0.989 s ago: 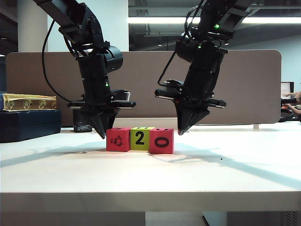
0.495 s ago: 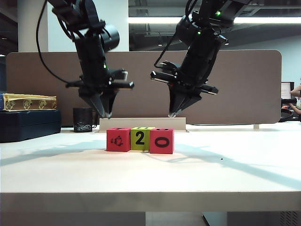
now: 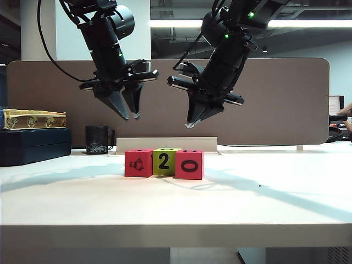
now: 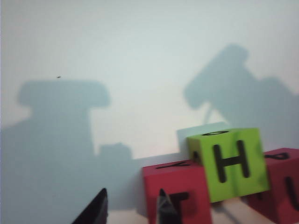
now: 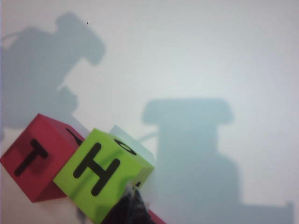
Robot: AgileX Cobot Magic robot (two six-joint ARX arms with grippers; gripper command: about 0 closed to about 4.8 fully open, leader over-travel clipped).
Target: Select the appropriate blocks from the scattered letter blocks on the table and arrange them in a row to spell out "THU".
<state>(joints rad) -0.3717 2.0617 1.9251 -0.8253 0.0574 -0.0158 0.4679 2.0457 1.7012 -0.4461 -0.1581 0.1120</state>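
Three letter blocks stand touching in a row on the white table (image 3: 258, 203): a pinkish-red one (image 3: 138, 163), a lime green one (image 3: 164, 161) and a second pinkish-red one (image 3: 189, 164). The wrist views show top faces T (image 4: 175, 193) (image 5: 35, 158) and H (image 4: 231, 161) (image 5: 100, 172); the third block (image 4: 280, 182) is cut off by the frame edge. My left gripper (image 3: 131, 116) (image 4: 132, 207) hangs above the row's left end, open a little and empty. My right gripper (image 3: 190, 125) (image 5: 133, 203) hangs above the right end, shut with nothing in it.
A black mug (image 3: 97, 139) stands at the back left beside a dark blue case (image 3: 33, 146) with a yellowish box (image 3: 33, 119) on it. A pale flat bar (image 3: 165, 144) lies behind the blocks, before the grey-brown partition (image 3: 286, 99).
Both grippers have lifted from table level beside the blocks to well above the row. The left jaws have parted slightly. The blocks have not moved.
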